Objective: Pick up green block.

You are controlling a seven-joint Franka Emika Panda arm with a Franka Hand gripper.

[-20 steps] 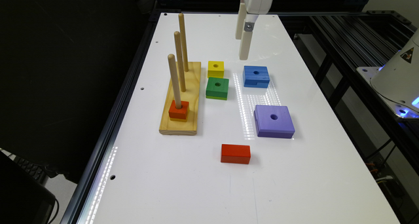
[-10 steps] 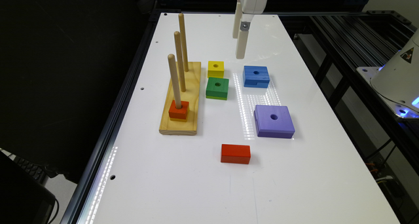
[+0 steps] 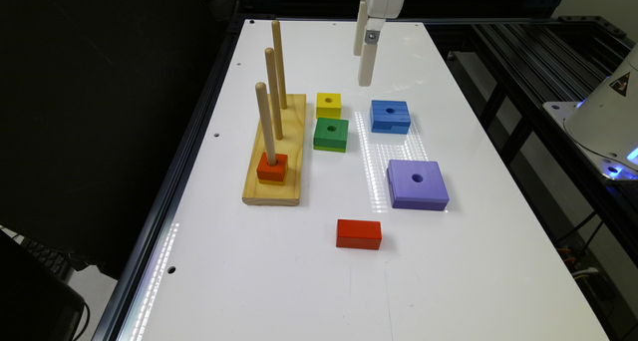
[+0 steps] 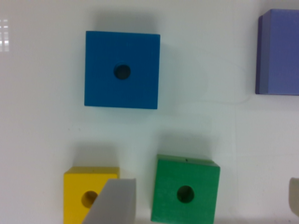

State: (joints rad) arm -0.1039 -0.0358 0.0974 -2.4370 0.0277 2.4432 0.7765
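Note:
The green block [image 3: 330,133] is a dark-green square with a round centre hole and a thin lime bottom layer. It lies flat on the white table [image 3: 299,281], beside the yellow block [image 3: 328,104] and the wooden peg base [image 3: 276,151]. My gripper [image 3: 362,70] hangs above the table, over the blocks and apart from them. In the wrist view the green block [image 4: 186,190] lies between my two grey fingertips [image 4: 114,201], and the gripper [image 4: 204,196] is open and holds nothing.
A blue block [image 3: 390,116] and a larger purple block [image 3: 416,184] lie to the exterior view's right of the green one. A red brick [image 3: 358,234] lies nearer the front. A red block [image 3: 272,168] sits on the nearest of three pegs.
The gripper has drifted slightly toward the exterior view's left, still high above the table. The blocks have not moved.

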